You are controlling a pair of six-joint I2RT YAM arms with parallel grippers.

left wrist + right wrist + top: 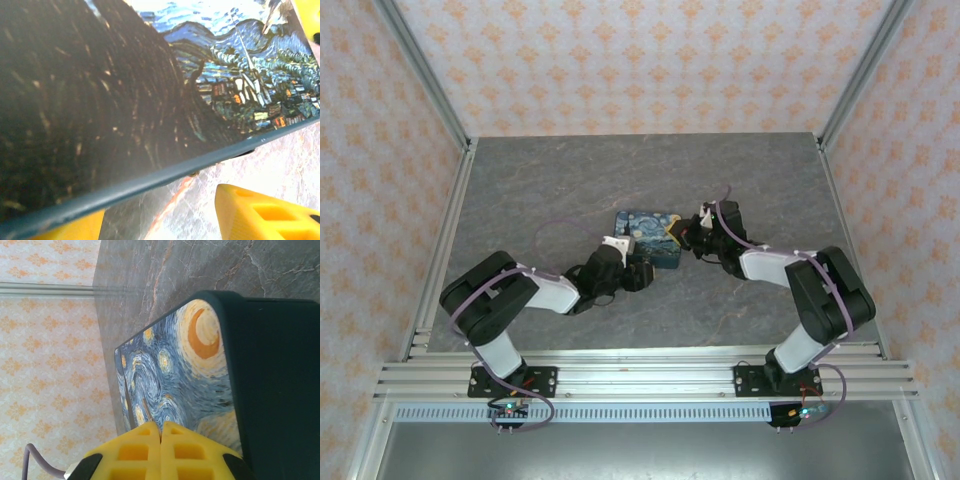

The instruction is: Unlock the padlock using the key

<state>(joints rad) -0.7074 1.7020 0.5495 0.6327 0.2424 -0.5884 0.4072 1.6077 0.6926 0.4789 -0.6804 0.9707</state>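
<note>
The painted box (647, 236) lies flat near the middle of the table (570, 190), with one arm on each side of it. This looks like a bracing arrangement: one hand steadies the box while the other works at the lock.

**Left hand** (638, 272)
- Position: at the near-left corner of the box.
- State: partly spread. In the left wrist view its yellow fingers (265, 210) stand apart below the box's dark edge, with bare table between them.
- Whether they press on the box cannot be told. The low, close position suits holding the box against sliding.

**Right hand** (161, 432)
- Position: at the right end of the box, over its painted top.
- State: fully closed, the two yellow fingers meeting flat.
- Whether a key is pinched between them cannot be told.

**Padlock**
- It cannot be placed with certainty, being too small or hidden.
- A brass-coloured glint (192, 174) under the box's edge may belong to it. That is a judgement only.

**Markings**
- No brand, label or legible writing.
- The box carries a swirling night-sky print with an orange crescent moon and a small village.
</note>
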